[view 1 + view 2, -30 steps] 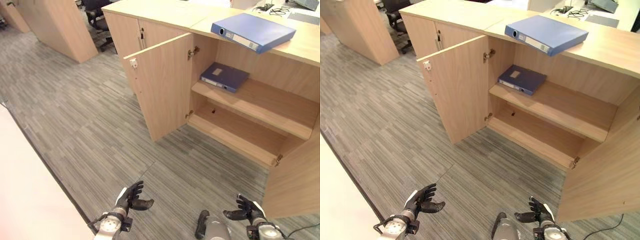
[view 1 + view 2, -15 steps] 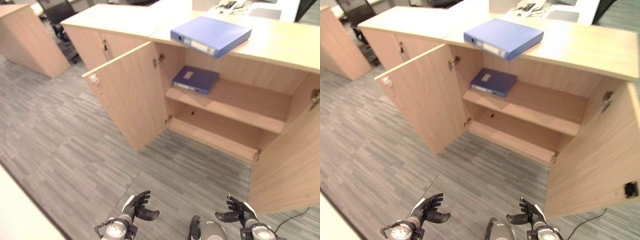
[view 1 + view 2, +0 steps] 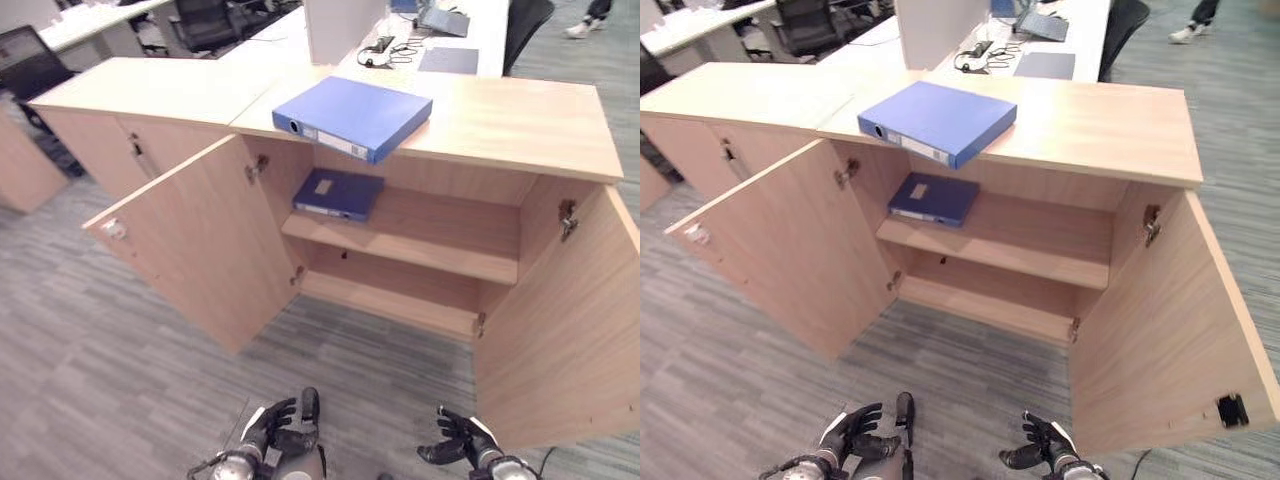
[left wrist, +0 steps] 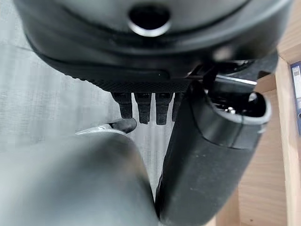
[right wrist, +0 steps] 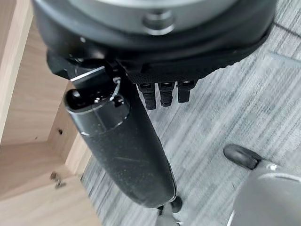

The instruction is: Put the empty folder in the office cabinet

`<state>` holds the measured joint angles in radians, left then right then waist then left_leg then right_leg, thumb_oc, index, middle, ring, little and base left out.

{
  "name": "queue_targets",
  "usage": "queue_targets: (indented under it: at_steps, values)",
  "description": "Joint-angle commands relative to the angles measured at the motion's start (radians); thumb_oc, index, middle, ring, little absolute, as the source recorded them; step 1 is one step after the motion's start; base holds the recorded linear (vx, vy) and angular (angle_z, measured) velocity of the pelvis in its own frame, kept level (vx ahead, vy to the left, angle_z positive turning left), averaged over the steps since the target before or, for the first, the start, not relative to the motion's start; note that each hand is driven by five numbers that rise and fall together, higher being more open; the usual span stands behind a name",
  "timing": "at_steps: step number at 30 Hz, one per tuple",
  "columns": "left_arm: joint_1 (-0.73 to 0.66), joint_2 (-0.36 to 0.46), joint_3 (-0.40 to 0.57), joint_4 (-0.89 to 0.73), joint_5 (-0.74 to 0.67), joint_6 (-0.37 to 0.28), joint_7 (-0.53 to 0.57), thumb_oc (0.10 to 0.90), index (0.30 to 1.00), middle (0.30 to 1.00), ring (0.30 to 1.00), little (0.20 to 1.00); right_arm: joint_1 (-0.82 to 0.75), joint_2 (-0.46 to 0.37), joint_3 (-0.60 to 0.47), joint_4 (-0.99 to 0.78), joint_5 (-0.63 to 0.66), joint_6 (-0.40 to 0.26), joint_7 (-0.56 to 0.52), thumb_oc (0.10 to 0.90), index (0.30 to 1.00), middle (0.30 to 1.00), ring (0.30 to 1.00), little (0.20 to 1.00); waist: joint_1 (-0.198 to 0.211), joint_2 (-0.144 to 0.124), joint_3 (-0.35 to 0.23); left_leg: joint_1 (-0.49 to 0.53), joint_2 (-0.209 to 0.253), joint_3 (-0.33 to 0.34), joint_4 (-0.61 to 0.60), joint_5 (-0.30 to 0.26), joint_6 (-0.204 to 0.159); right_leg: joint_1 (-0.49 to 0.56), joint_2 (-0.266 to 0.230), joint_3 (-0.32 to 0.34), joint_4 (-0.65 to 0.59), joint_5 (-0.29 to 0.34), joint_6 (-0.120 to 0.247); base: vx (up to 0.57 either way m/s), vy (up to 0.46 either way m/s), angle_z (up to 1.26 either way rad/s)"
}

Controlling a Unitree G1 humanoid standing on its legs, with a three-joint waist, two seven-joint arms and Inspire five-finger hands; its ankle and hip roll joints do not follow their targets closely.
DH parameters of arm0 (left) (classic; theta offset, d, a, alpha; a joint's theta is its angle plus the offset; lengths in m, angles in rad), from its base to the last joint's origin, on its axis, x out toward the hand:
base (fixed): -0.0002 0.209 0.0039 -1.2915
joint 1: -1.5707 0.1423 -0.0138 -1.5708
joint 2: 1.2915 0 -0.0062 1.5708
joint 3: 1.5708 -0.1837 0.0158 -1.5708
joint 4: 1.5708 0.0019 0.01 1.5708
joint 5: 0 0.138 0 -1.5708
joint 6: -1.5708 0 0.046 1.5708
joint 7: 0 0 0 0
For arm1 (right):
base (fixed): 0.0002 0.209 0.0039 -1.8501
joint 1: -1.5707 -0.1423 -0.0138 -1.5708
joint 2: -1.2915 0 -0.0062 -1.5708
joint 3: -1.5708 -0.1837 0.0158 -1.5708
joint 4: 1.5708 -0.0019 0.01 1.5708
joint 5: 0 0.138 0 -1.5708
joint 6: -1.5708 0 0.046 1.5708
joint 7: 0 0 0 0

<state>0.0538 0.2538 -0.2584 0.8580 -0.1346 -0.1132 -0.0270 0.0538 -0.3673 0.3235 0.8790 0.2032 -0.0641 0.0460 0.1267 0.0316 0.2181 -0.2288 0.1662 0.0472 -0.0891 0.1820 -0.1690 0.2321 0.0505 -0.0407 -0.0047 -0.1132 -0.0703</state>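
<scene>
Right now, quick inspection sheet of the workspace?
Surface: cabinet top, bare wood at right.
Job's things: light blue folder lies on the top, overhanging the front edge; cabinet stands with both doors open.
Clutter: dark blue folder on the upper shelf.
Hands: left hand and right hand low, open, empty.
Cables: some on the desk behind.
Surroundings: office chairs, grey carpet, a person's shoe.
</scene>
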Motion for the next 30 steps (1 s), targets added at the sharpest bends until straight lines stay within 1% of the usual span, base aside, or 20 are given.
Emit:
queue_targets:
  at_steps: [1, 3, 4, 5, 6, 7, 8, 9, 10, 12, 15, 16, 19, 20, 21, 22, 23, 25, 27, 30]
  values:
    - [-0.007, 0.061, 0.041, -0.057, 0.003, -0.039, 0.033, 0.800, 0.900, 0.900, 0.900, 0.900, -0.082, -0.011, -0.002, -0.092, -0.030, -0.066, 0.017, 0.800, 0.900, 0.900, 0.900, 0.900, 0.038, -0.044, -0.013, -0.054, 0.017, -0.044, 0.045, 0.038, 0.021, 0.133, -0.118, 0.079, 0.062, -0.193, 0.175, 0.39, 0.130, -1.00]
    - [-0.007, 0.062, 0.042, -0.036, 0.005, -0.039, 0.034, 0.800, 0.900, 0.900, 0.900, 0.900, -0.083, 0.000, 0.000, -0.087, -0.034, -0.066, 0.017, 0.800, 0.900, 0.900, 0.900, 0.900, 0.042, -0.054, -0.026, -0.045, 0.014, -0.032, 0.051, 0.045, 0.025, 0.139, -0.133, 0.087, 0.074, -0.199, 0.183, 0.40, 0.167, -0.75]
    - [-0.012, 0.066, 0.041, -0.003, 0.019, -0.034, 0.032, 0.800, 0.900, 0.900, 0.900, 0.900, -0.080, 0.019, 0.003, -0.082, -0.038, -0.063, 0.020, 0.800, 0.900, 0.900, 0.900, 0.900, 0.041, -0.068, -0.045, -0.033, 0.001, -0.016, 0.079, 0.051, 0.043, 0.128, -0.150, 0.100, 0.128, -0.165, 0.204, 0.66, 0.290, -0.72]
    - [-0.024, 0.072, 0.034, 0.022, 0.036, -0.034, 0.033, 0.800, 0.900, 0.900, 0.900, 0.900, -0.085, 0.035, 0.007, -0.070, -0.039, -0.065, 0.021, 0.800, 0.900, 0.900, 0.900, 0.900, 0.033, -0.088, -0.060, -0.009, -0.022, 0.014, 0.090, 0.023, 0.068, 0.081, -0.164, 0.110, 0.222, -0.069, 0.243, 0.51, 0.221, -0.59]
    - [-0.025, 0.073, 0.034, 0.022, 0.036, -0.034, 0.033, 0.800, 0.900, 0.900, 0.900, 0.900, -0.085, 0.036, 0.007, -0.070, -0.039, -0.065, 0.021, 0.800, 0.900, 0.900, 0.900, 0.900, 0.034, -0.090, -0.061, -0.010, -0.023, 0.017, 0.090, 0.022, 0.069, 0.078, -0.167, 0.112, 0.224, -0.070, 0.244, 0.32, 0.144, -0.36]
    - [-0.033, 0.078, 0.029, 0.019, 0.038, -0.033, 0.033, 0.800, 0.900, 0.900, 0.900, 0.900, -0.092, 0.043, 0.014, -0.062, -0.040, -0.064, 0.023, 0.800, 0.900, 0.900, 0.900, 0.900, 0.031, -0.099, -0.064, 0.003, -0.038, 0.032, 0.094, 0.003, 0.085, 0.046, -0.168, 0.122, 0.283, 0.002, 0.268, 0.10, 0.050, -0.15]
    - [-0.033, 0.078, 0.029, 0.019, 0.038, -0.033, 0.033, 0.800, 0.900, 0.900, 0.900, 0.900, -0.092, 0.043, 0.014, -0.062, -0.040, -0.064, 0.023, 0.800, 0.900, 0.900, 0.900, 0.900, 0.031, -0.099, -0.065, 0.003, -0.038, 0.033, 0.094, 0.003, 0.085, 0.046, -0.169, 0.122, 0.284, 0.002, 0.268, 0.20, 0.097, -0.16]
    - [-0.038, 0.084, 0.028, 0.007, 0.032, -0.032, 0.035, 0.800, 0.900, 0.900, 0.900, 0.900, -0.097, 0.047, 0.019, -0.059, -0.041, -0.061, 0.025, 0.800, 0.900, 0.900, 0.900, 0.900, 0.028, -0.099, -0.064, 0.018, -0.051, 0.041, 0.097, -0.018, 0.102, 0.013, -0.165, 0.118, 0.344, 0.066, 0.293, 0.27, 0.155, -0.01]
    - [-0.046, 0.091, 0.027, -0.002, 0.025, -0.031, 0.040, 0.800, 0.900, 0.900, 0.900, 0.900, -0.100, 0.051, 0.026, -0.061, -0.052, -0.059, 0.028, 0.800, 0.900, 0.900, 0.900, 0.900, 0.016, -0.087, -0.057, 0.067, -0.062, 0.055, 0.091, -0.052, 0.129, -0.071, -0.161, 0.098, 0.473, 0.138, 0.332, 0.34, 0.200, 0.05]
    - [-0.051, 0.093, 0.028, -0.001, 0.021, -0.030, 0.046, 0.800, 0.900, 0.900, 0.900, 0.900, -0.108, 0.056, 0.028, -0.051, -0.066, -0.053, 0.027, 0.800, 0.900, 0.900, 0.900, 0.900, 0.007, -0.060, -0.044, 0.120, -0.062, 0.067, 0.082, -0.082, 0.153, -0.131, -0.179, 0.029, 0.584, 0.228, 0.332, 0.25, 0.176, -0.23]
    - [-0.053, 0.092, 0.031, 0.006, 0.014, -0.028, 0.053, 0.800, 0.900, 0.900, 0.900, 0.900, -0.107, 0.070, 0.021, -0.046, -0.064, -0.054, 0.024, 0.800, 0.900, 0.900, 0.900, 0.900, -0.008, -0.017, -0.032, 0.185, -0.059, 0.073, 0.061, -0.110, 0.177, -0.205, -0.174, -0.024, 0.714, 0.252, 0.332, 0.22, 0.167, -0.14]
    - [-0.050, 0.090, 0.035, 0.005, 0.010, -0.028, 0.055, 0.800, 0.900, 0.900, 0.900, 0.900, -0.101, 0.072, 0.019, -0.054, -0.062, -0.055, 0.023, 0.800, 0.900, 0.900, 0.900, 0.900, -0.016, -0.011, -0.030, 0.211, -0.065, 0.081, 0.047, -0.117, 0.179, -0.233, -0.191, -0.039, 0.715, 0.245, 0.332, 0.26, 0.157, -0.21]
    - [-0.047, 0.095, 0.045, 0.004, 0.005, -0.033, 0.054, 0.800, 0.900, 0.900, 0.900, 0.900, -0.092, 0.069, 0.018, -0.062, -0.062, -0.058, 0.019, 0.800, 0.900, 0.900, 0.900, 0.900, -0.032, -0.012, -0.024, 0.261, -0.074, 0.103, 0.026, -0.145, 0.160, -0.295, -0.272, -0.136, 0.592, 0.151, 0.316, 0.25, -0.003, -0.33]
    - [-0.044, 0.096, 0.049, 0.010, 0.003, -0.035, 0.054, 0.800, 0.900, 0.900, 0.900, 0.900, -0.089, 0.068, 0.014, -0.060, -0.059, -0.058, 0.016, 0.800, 0.900, 0.900, 0.900, 0.900, -0.035, -0.012, -0.024, 0.277, -0.067, 0.112, 0.023, -0.160, 0.147, -0.302, -0.300, -0.176, 0.492, 0.100, 0.295, 0.27, -0.172, -0.40]
    - [-0.043, 0.095, 0.050, 0.011, 0.001, -0.036, 0.055, 0.800, 0.900, 0.900, 0.900, 0.900, -0.091, 0.067, 0.012, -0.058, -0.058, -0.059, 0.014, 0.800, 0.900, 0.900, 0.900, 0.900, -0.038, -0.018, -0.023, 0.289, -0.066, 0.115, 0.021, -0.170, 0.133, -0.329, -0.324, -0.198, 0.371, 0.095, 0.279, 0.34, -0.273, -0.32]
    - [-0.046, 0.096, 0.045, 0.011, 0.008, -0.040, 0.054, 0.800, 0.900, 0.900, 0.900, 0.900, -0.094, 0.064, 0.007, -0.045, -0.053, -0.054, 0.011, 0.800, 0.900, 0.900, 0.900, 0.900, -0.048, -0.035, -0.023, 0.299, -0.070, 0.105, 0.030, -0.189, 0.108, -0.285, -0.340, -0.191, 0.151, 0.105, 0.286, 0.27, -0.237, -0.33]
    - [-0.045, 0.093, 0.043, 0.007, 0.014, -0.043, 0.051, 0.800, 0.900, 0.900, 0.900, 0.900, -0.088, 0.064, 0.006, -0.048, -0.049, -0.054, 0.012, 0.800, 0.900, 0.900, 0.900, 0.900, -0.049, -0.041, -0.025, 0.305, -0.075, 0.108, 0.033, -0.192, 0.105, -0.230, -0.333, -0.182, 0.079, 0.115, 0.293, 0.19, -0.146, -0.20]
    - [-0.042, 0.084, 0.041, 0.003, 0.015, -0.045, 0.051, 0.800, 0.900, 0.900, 0.900, 0.900, -0.081, 0.061, 0.002, -0.041, -0.052, -0.052, 0.012, 0.800, 0.900, 0.900, 0.900, 0.900, -0.047, -0.044, -0.034, 0.303, -0.080, 0.112, 0.036, -0.192, 0.102, -0.208, -0.334, -0.174, 0.058, 0.122, 0.291, 0.09, -0.055, 0.15]
    - [-0.031, 0.065, 0.036, -0.023, 0.017, -0.049, 0.050, 0.800, 0.900, 0.900, 0.900, 0.900, -0.061, 0.041, -0.007, -0.049, -0.050, -0.051, 0.015, 0.800, 0.900, 0.900, 0.900, 0.900, -0.060, -0.033, -0.060, 0.309, -0.073, 0.100, 0.035, -0.191, 0.085, -0.169, -0.320, -0.166, -0.014, 0.144, 0.291, 0.17, -0.127, 0.36]
    - [-0.025, 0.055, 0.019, -0.045, 0.022, -0.052, 0.044, 0.800, 0.900, 0.900, 0.900, 0.900, -0.050, 0.027, -0.009, -0.061, -0.052, -0.052, 0.018, 0.800, 0.900, 0.900, 0.900, 0.900, -0.067, -0.026, -0.069, 0.319, -0.065, 0.087, 0.037, -0.189, 0.074, -0.128, -0.309, -0.176, -0.043, 0.138, 0.282, 0.11, -0.129, -0.01]
